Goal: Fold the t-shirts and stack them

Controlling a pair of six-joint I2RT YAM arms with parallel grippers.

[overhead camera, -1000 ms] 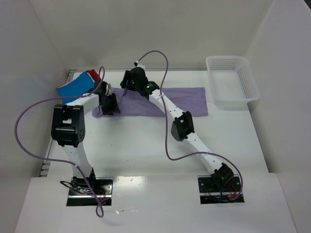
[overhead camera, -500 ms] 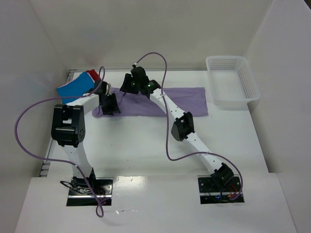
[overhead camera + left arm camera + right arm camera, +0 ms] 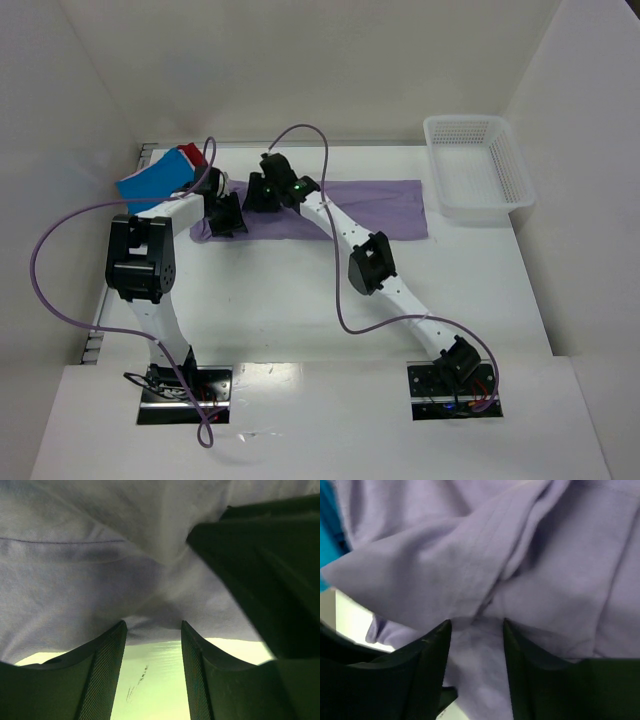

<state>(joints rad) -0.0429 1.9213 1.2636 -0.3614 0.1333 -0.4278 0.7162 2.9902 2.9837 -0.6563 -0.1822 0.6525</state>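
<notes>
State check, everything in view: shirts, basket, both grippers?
lavender t-shirt: flat long band, not yet square, left end rumpled.
blue t-shirt: folded, on top, far left.
red t-shirt: folded, under the blue one.
basket: upright, empty.
left gripper: open, tips at the lavender edge.
right gripper: open, lavender fold between its fingers.

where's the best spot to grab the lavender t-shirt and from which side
Probably its left end, from above: the lavender t-shirt lies as a long flat strip, but there the cloth rumples into ridges, one sitting between the right gripper's open fingers, easy to pinch.
</notes>
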